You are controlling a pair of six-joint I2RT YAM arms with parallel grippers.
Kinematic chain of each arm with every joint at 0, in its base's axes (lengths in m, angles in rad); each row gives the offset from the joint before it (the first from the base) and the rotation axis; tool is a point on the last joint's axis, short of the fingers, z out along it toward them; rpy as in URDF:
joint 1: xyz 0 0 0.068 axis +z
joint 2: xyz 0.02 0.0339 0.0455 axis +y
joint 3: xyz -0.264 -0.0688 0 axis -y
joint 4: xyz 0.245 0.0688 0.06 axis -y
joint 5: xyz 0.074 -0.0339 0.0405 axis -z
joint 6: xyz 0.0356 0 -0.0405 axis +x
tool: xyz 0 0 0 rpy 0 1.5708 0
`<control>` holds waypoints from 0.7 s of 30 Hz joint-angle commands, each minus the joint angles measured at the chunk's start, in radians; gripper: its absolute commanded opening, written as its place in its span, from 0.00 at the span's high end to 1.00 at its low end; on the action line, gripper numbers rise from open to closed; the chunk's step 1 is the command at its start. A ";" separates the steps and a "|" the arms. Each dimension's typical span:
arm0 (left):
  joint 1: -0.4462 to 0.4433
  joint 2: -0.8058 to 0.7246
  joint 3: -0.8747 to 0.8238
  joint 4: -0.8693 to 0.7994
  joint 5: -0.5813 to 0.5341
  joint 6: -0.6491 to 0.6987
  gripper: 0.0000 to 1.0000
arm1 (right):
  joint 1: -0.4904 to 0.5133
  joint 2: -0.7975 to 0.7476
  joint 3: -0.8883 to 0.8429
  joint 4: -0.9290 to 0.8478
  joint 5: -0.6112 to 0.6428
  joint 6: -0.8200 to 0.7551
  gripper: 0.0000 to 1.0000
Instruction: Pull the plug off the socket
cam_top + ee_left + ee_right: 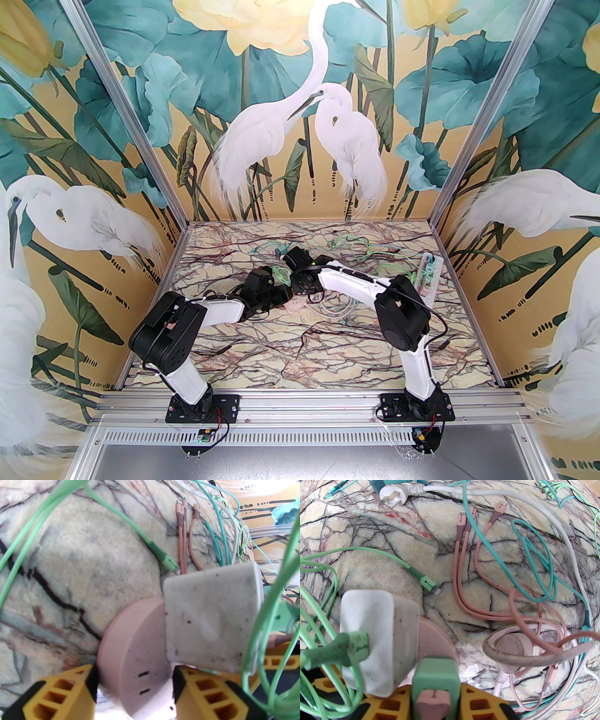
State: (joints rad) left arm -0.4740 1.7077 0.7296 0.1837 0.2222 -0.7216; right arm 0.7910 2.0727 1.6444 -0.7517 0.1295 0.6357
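Observation:
A round pink socket [131, 648] lies on the marble table between the yellow fingers [70, 691] of my left gripper [134, 686], and both pads touch its sides. A dirty white plug block [211, 620] sticks out of the socket's face, with a green cable in its end. Beside it in the right wrist view sits a green plug [436, 676] with a pink connector in it. My right gripper [436, 691] is shut on this green plug, and the white plug block [375, 639] lies over its left finger. From above, both grippers meet at the socket [296, 305].
Loose green, teal and pink cables [464, 578] lie all around the socket. There is a white three-pin plug [391, 496] at the far left, a pink cable reel [513, 644] to the right, and a white power strip [429, 274] at the table's right edge.

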 commanded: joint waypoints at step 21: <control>-0.104 0.159 0.096 -0.317 -0.089 0.018 0.64 | 0.110 0.097 0.217 -0.082 0.024 -0.074 0.72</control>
State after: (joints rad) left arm -0.5293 1.7557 0.8642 0.0147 0.0872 -0.7189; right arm 0.8303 2.1826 1.8225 -0.9249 0.2901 0.5968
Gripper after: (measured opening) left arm 0.361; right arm 0.288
